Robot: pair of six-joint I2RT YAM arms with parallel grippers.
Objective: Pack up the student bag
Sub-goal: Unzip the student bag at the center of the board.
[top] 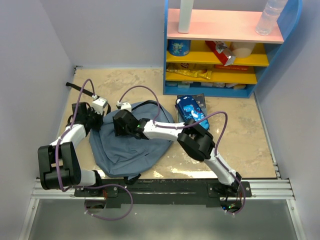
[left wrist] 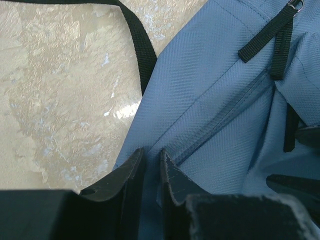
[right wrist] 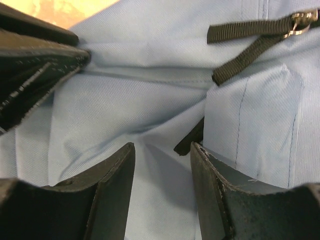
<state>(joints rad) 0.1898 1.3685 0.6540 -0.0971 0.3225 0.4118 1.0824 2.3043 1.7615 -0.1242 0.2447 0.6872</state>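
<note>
On the student bag [top: 131,150], the left gripper [left wrist: 151,159] pinches the fabric edge tight. The right gripper [right wrist: 162,147] rests beside it, jaws apart.

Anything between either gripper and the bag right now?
Nothing visible. Both are on the student bag: the left gripper looks closed on fabric at its edge, and the right gripper, open, straddles a fold.
</note>
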